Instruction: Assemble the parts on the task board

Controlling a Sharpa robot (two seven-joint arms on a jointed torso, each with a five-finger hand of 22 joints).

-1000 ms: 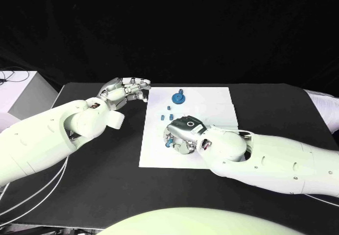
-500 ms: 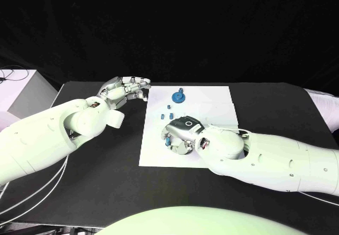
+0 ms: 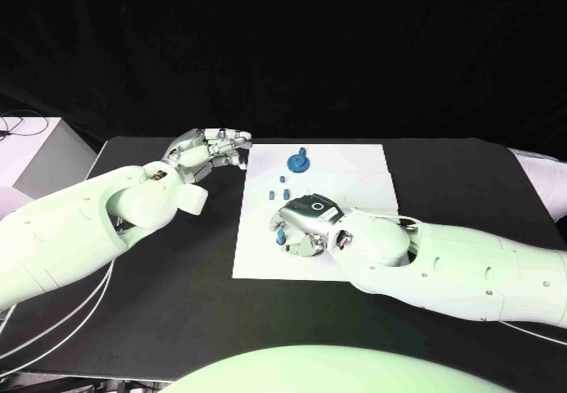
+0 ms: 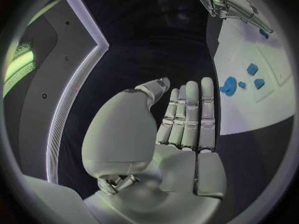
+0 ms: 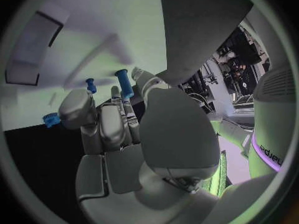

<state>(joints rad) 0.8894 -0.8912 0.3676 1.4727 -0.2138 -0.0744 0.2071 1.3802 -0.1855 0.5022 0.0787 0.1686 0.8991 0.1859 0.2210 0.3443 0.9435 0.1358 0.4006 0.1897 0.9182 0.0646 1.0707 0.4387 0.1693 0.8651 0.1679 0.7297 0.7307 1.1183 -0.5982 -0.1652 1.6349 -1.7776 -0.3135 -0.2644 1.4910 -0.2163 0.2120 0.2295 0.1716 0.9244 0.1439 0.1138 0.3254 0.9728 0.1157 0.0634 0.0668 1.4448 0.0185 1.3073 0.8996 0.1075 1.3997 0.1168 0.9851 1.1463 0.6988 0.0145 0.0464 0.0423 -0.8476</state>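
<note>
Right wrist view, right robot hand (image 5: pixel 124 124) open around small blue peg (image 5: pixel 124 83), left robot hand (image 4: pixel 184 119) spread.

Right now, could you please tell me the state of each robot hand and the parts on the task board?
Left robot hand: empty, hovering beside the task board.
Right robot hand: over the board, open around a blue peg.
Blue round part: on the board, untouched.
Small blue pieces: lying on the board.
</note>
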